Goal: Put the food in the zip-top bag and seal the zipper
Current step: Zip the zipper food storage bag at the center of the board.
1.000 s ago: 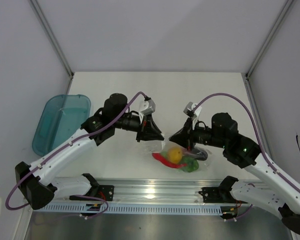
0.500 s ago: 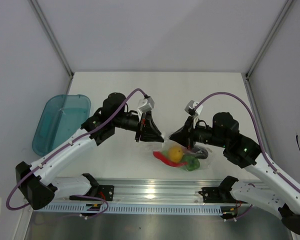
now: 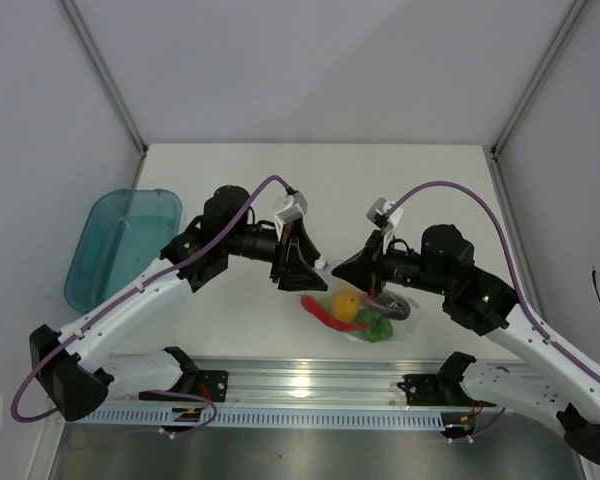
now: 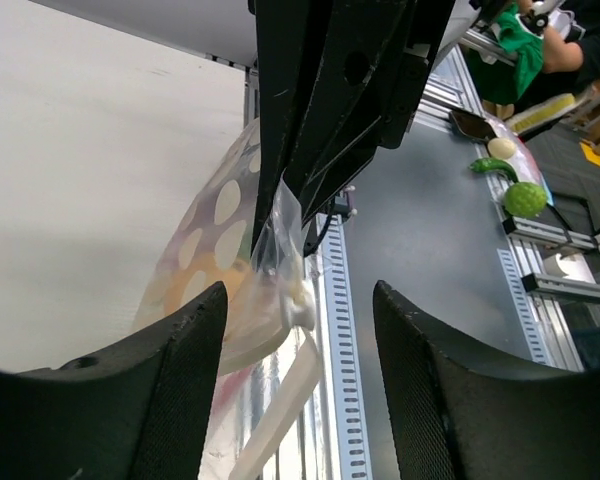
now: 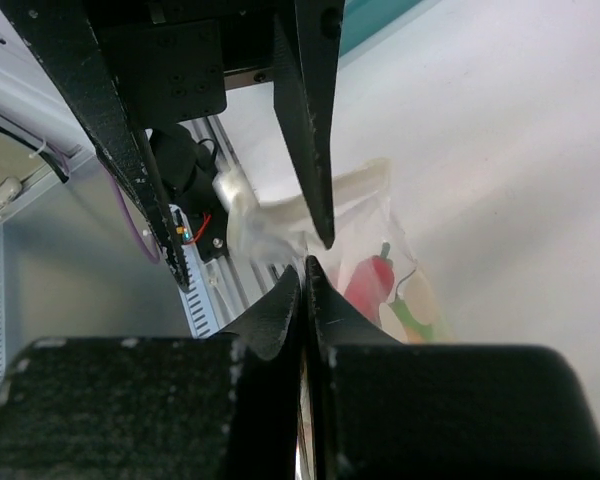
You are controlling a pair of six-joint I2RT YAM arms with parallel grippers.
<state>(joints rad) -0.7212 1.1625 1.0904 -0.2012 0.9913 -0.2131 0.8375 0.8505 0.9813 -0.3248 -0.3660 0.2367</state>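
My right gripper [image 5: 302, 288] is closed, pinching the edge of the bag [image 4: 225, 225]; my left gripper [image 4: 298, 300] stands open around that edge, vegetables [image 3: 352, 312] inside.

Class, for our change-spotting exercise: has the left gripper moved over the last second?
Barely. The left gripper has stayed almost in place, but its jaws have opened.

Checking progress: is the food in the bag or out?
In: the yellow pepper, red chili and green vegetable lie inside the zip-top bag.

Bright, even light; glare on the rail [image 3: 300, 378]; wrist views blur up close.
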